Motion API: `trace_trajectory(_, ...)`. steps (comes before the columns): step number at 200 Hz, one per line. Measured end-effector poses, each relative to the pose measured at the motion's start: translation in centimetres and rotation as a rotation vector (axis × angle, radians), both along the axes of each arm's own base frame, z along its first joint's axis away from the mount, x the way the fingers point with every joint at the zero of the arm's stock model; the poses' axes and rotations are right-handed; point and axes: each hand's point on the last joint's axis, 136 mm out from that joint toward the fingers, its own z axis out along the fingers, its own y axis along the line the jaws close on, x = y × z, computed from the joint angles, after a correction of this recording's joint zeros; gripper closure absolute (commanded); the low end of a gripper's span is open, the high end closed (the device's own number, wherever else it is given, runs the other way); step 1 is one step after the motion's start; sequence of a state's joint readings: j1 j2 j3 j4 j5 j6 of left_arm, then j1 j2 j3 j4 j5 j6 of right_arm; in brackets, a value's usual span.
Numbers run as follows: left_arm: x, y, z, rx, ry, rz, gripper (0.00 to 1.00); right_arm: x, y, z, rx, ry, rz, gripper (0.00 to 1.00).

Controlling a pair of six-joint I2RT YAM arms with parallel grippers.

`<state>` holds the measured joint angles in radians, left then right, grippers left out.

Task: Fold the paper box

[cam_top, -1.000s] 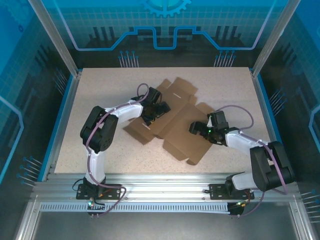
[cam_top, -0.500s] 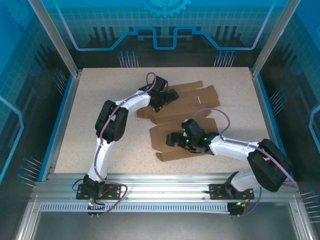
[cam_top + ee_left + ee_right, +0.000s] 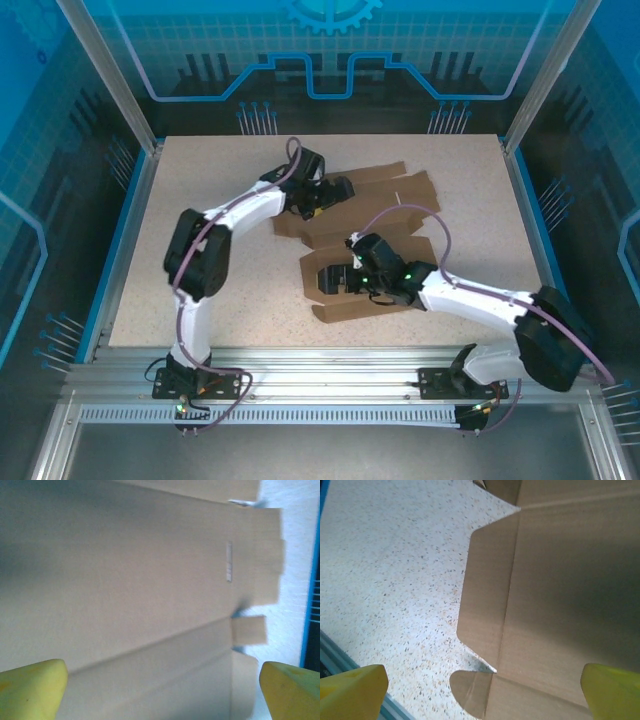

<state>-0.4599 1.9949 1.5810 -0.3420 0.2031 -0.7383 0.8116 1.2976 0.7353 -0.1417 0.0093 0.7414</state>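
Note:
The paper box (image 3: 400, 195) lies unfolded in the middle of the table as brown die-cut cardboard with flaps and a small slit (image 3: 229, 561). My left gripper (image 3: 328, 194) hovers over its far left part, open, with cardboard (image 3: 125, 580) spread below the yellow fingertips (image 3: 30, 690) and nothing between them. My right gripper (image 3: 352, 272) hovers over the near left part, where the side flaps lie flat. It is open too, looking down on a rounded flap (image 3: 487, 595) and a small tab (image 3: 472, 692).
The speckled table (image 3: 200, 260) has free room left of the box and along the near edge. A blue rim (image 3: 128, 230) and metal frame posts bound the table. The right arm's cable (image 3: 400, 215) loops over the cardboard.
The box has swung round and shifted since a second ago. Over the last half second the right gripper crept farther in over the near left flaps, which still lie flat; the left arm's elbow swung left.

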Motion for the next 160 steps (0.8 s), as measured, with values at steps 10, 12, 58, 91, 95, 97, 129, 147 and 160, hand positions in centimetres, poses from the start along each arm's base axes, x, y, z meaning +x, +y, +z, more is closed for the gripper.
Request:
trace_trajectory(10, -1.4, 0.9, 2.8, -0.009, -0.049, -0.004, 0.01, 0.2, -1.0, 0.9, -0.007, -0.024, -0.009, 0.00)
trace_trajectory(12, -1.7, 1.0, 3.2, -0.009, -0.057, -0.004, 0.01, 0.2, -1.2, 1.1, -0.009, -0.027, -0.011, 0.00)
trace_trajectory(58, -8.7, 5.2, 8.7, -0.026, -0.171, 0.006, 0.01, 1.9, -8.2, 4.5, -0.018, -0.084, -0.164, 0.00)
trace_trajectory(91, -12.5, 8.6, 5.0, 0.011, -0.095, 0.040, 0.01, 1.8, -11.3, 2.7, -0.087, -0.007, -0.218, 0.00)
trace_trajectory(95, -12.8, 9.0, 4.6, 0.014, -0.087, 0.045, 0.01, 1.7, -11.5, 2.4, -0.097, 0.007, -0.219, 0.00)
trace_trajectory(97, -12.9, 9.2, 4.4, 0.016, -0.082, 0.049, 0.01, 1.6, -11.5, 2.2, -0.100, 0.012, -0.218, 0.00)
trace_trajectory(129, -14.0, 11.9, 3.0, 0.016, -0.065, 0.100, 0.01, 0.7, -12.0, -0.4, -0.140, 0.082, -0.205, 0.00)
trace_trajectory(147, -13.3, 12.3, 3.5, 0.009, -0.097, 0.107, 0.01, 0.1, -12.3, -1.5, -0.159, 0.106, -0.201, 0.00)
trace_trajectory(160, -12.8, 12.4, 3.8, 0.009, -0.124, 0.105, 0.01, -0.1, -12.4, -1.7, -0.166, 0.106, -0.193, 0.00)
